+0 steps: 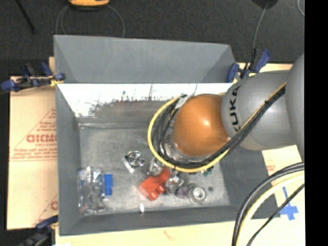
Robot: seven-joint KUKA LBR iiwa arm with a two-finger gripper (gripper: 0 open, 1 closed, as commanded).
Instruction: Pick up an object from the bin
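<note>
My gripper (173,177) reaches down under the orange dome just right of the bin's middle, mostly hidden by it. Right below it lies a red blocky plastic piece (152,186), touching or nearly touching the gripper; whether it is gripped is hidden. A shiny round metal part (134,159) rests just left of the gripper. To its right front lie a small silver cylinder (198,193) and a dark purple bit (182,191).
A clear plastic packet with a blue piece (95,188) lies in the bin's front left corner. A small green thing (207,171) peeks out under the dome on the right. The arm and its cables cover the bin's right side.
</note>
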